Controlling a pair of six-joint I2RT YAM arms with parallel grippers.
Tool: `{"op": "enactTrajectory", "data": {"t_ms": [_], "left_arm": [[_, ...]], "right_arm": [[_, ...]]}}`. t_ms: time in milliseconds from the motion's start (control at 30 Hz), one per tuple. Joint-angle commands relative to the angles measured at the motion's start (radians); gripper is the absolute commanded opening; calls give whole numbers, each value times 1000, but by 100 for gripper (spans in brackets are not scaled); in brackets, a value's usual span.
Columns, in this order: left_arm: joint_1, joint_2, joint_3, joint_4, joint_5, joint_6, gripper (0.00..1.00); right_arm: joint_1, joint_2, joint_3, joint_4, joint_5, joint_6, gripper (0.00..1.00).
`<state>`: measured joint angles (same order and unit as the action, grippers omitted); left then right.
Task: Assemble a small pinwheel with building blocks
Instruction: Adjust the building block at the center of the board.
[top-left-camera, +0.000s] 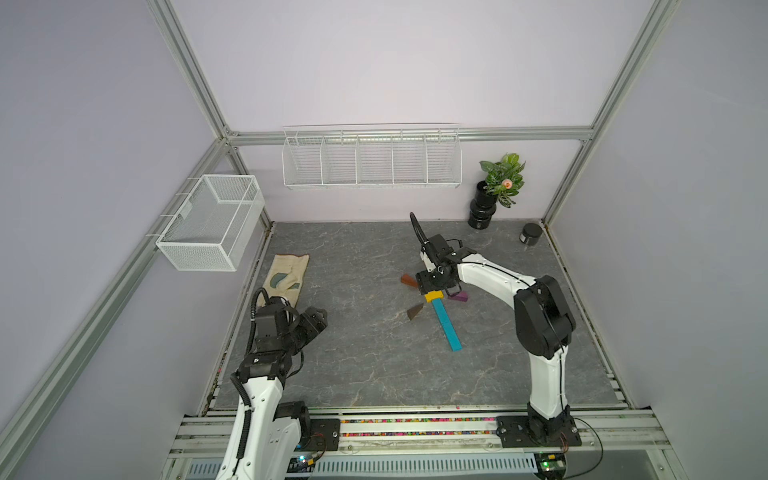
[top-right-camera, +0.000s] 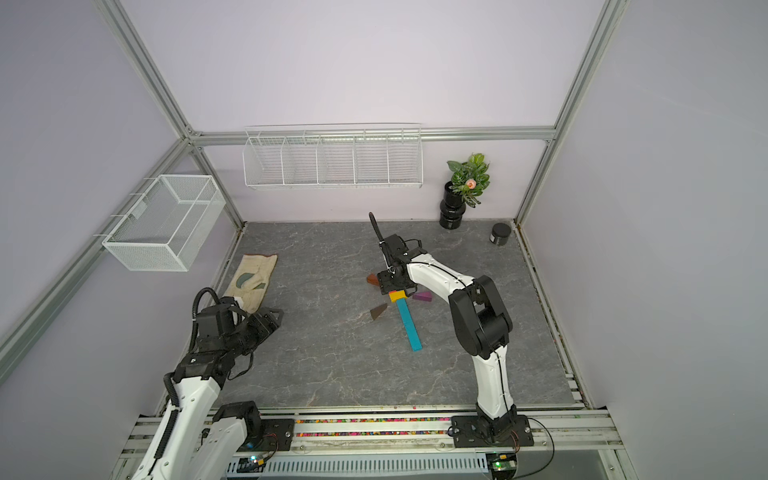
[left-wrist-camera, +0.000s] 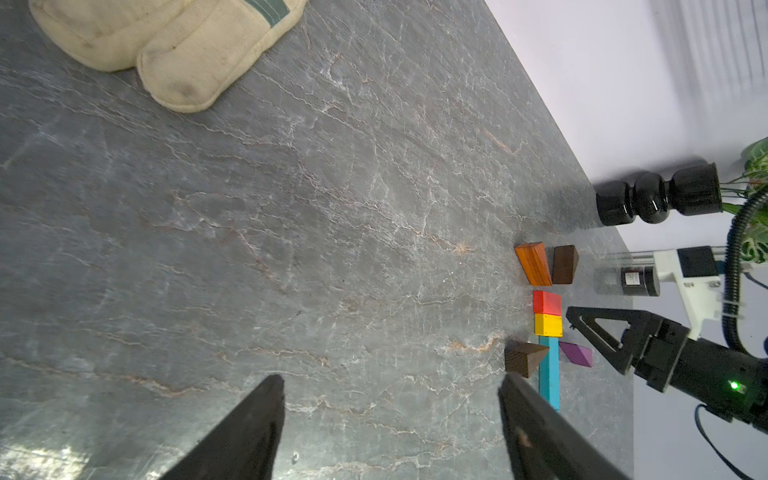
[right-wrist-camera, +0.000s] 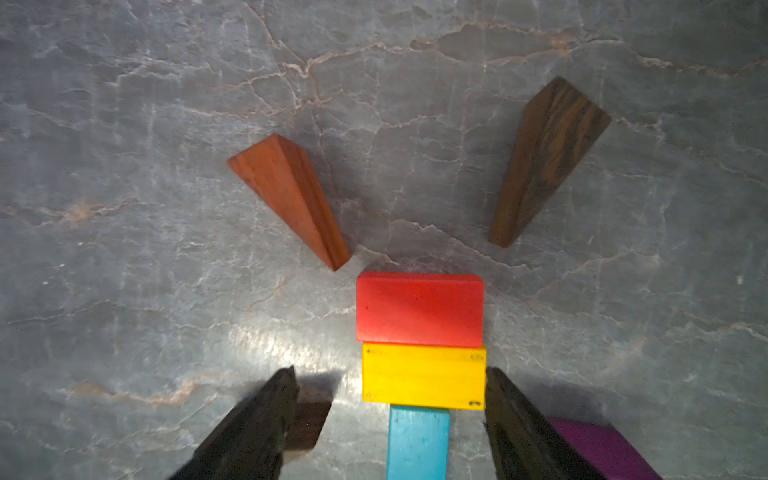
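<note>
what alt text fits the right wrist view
The open right claw straddles a yellow brick set flush between a red brick and a teal bar. A reddish wedge and a dark brown wedge fan out beyond the red brick.

4 wedges (right-wrist-camera: 291, 199), 2 bricks (right-wrist-camera: 419, 309), 2 bars (top-left-camera: 451, 332)

No legible text or labels

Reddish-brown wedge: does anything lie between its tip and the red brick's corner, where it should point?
Nothing visible does. The right wrist view shows only bare table between the tip of the reddish-brown wedge and the corner of the red brick. The dark brown wedge lies apart from both.
</note>
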<state>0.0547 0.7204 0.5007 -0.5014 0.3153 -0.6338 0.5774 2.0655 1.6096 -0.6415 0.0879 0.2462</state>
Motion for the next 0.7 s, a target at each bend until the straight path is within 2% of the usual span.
{"op": "enactTrajectory", "data": {"t_ms": [0, 200, 667], "left_arm": [[-6, -1, -13, 20, 7, 14, 83], [-8, -1, -20, 26, 7, 13, 83], [-9, 4, -22, 29, 6, 14, 83]], "right_arm": [[-7, 25, 36, -58, 32, -15, 76], [-13, 52, 35, -47, 26, 8, 81], [-25, 105, 46, -42, -3, 26, 82]]}}
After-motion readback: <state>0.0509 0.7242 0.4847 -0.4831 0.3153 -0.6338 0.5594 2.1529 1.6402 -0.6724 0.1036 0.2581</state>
